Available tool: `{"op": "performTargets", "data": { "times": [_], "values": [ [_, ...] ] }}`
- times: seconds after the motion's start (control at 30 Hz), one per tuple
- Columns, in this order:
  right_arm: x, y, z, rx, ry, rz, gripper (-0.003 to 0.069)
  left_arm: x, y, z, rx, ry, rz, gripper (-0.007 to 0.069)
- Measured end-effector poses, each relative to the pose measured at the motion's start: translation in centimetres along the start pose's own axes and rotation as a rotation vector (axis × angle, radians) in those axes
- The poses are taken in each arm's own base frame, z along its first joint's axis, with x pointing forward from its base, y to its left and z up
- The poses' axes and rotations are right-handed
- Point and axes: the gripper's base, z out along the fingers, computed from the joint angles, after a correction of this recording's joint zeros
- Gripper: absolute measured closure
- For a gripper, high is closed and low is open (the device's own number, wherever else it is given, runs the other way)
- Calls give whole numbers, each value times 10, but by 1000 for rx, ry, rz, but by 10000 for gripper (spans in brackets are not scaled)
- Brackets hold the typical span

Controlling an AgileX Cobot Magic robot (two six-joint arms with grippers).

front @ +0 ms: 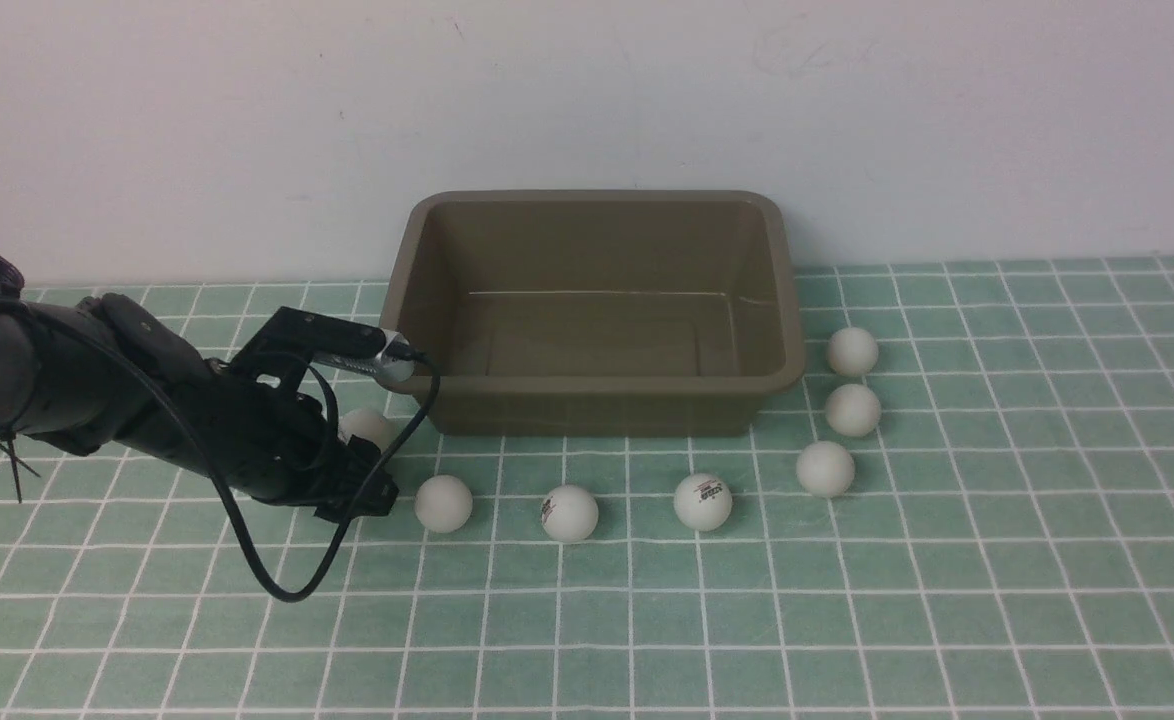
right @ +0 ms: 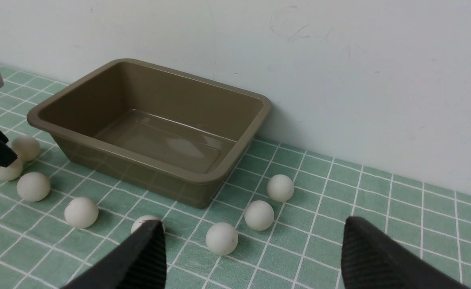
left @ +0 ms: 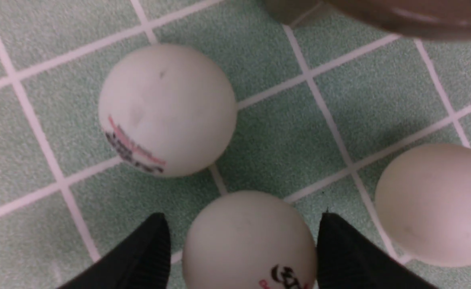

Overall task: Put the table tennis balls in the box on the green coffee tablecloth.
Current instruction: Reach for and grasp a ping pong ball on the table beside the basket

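The olive-brown box [front: 595, 400] stands against the wall on the green coffee tablecloth [front: 847, 620], with nothing inside. Several white table tennis balls curve round its front and right side, from one [front: 443, 503] near the left arm to one [front: 852, 351] at the far right. My left gripper [left: 241, 224] is low on the cloth, open, straddling a logo ball [left: 249, 241]. One finger [left: 340, 245] touches that ball; a thin gap shows at the other. The front view hides this ball behind the gripper [front: 367, 485]. My right gripper [right: 252, 224] hangs open and empty above the cloth.
Two more balls [left: 167, 110] [left: 432, 204] lie close beside the left gripper, and the box corner [left: 380, 16] is just beyond them. A white wall rises right behind the box. A black cable [front: 287, 590] loops from the left arm onto the cloth.
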Motion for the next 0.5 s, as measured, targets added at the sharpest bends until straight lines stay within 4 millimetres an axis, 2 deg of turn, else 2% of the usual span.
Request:
{"op": "performTargets", "data": {
  "times": [0.13,0.3,0.37,0.5],
  "values": [
    [0,0,0,0,0,1,127,0,0,0,4,2,-3,269],
    [0,0,0,0,-1,1,127,4,-7,-3,74,51,-8,270],
    [0,0,0,0,-1,1,127,5,-12,-9,112,72,3,270],
    [0,0,0,2,-3,1,127,-2,-25,-35,172,59,25,270]
  ]
}}
